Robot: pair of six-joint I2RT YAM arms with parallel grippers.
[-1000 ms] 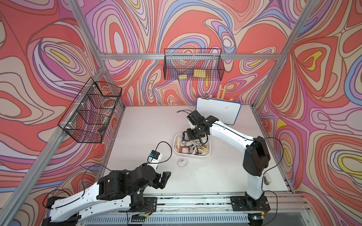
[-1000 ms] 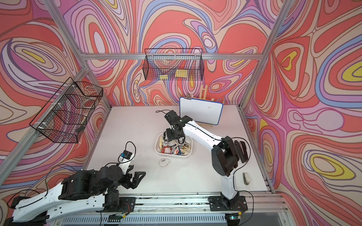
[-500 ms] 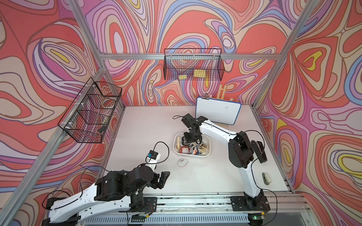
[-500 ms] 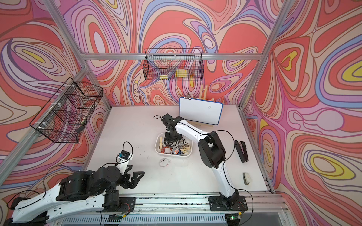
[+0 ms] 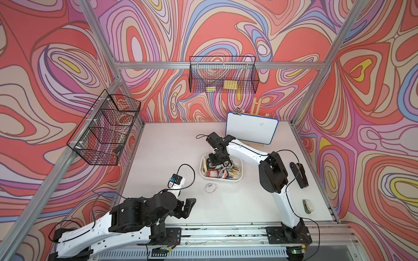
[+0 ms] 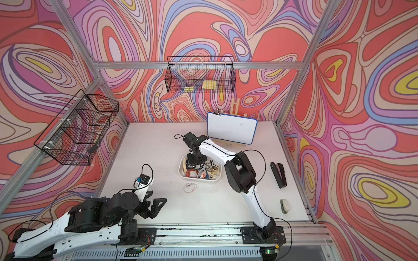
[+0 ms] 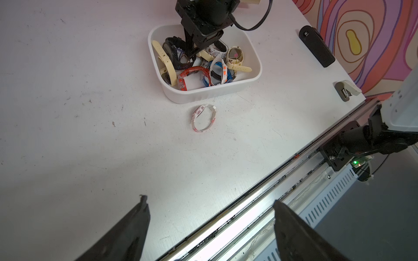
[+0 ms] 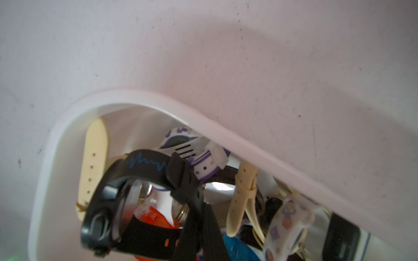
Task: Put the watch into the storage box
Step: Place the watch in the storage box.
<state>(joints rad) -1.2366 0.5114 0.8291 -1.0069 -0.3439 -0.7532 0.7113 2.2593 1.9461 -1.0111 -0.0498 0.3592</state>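
Your right gripper (image 7: 191, 50) is pinched narrow on the strap of the black watch (image 8: 144, 161), with its fingers pointing down inside the rim of the storage box (image 7: 203, 92). Over the last second the arm has folded its elbow in toward the box. That has carried the grip down into the box to where a cream strap (image 8: 95, 158) lies just beside the fingers.

The watch now hangs among the others already in the box. You cannot tell from these views whether it rests on them or hangs just above. The carry looks finished, and what is left for this watch is to open the jaws and lift clear without dragging a neighbouring strap out.

Further out from the gripper, past the box wall on the side toward the arm bases, the white-and-pink watch (image 7: 203, 117) lies on the table (image 7: 67, 90). It is near the box but not touching it, and it has not moved.

Well beyond it, your left gripper (image 7: 210, 226) hovers with its jaws spread wide and empty, where it was a second ago. That watch looks like its next job.
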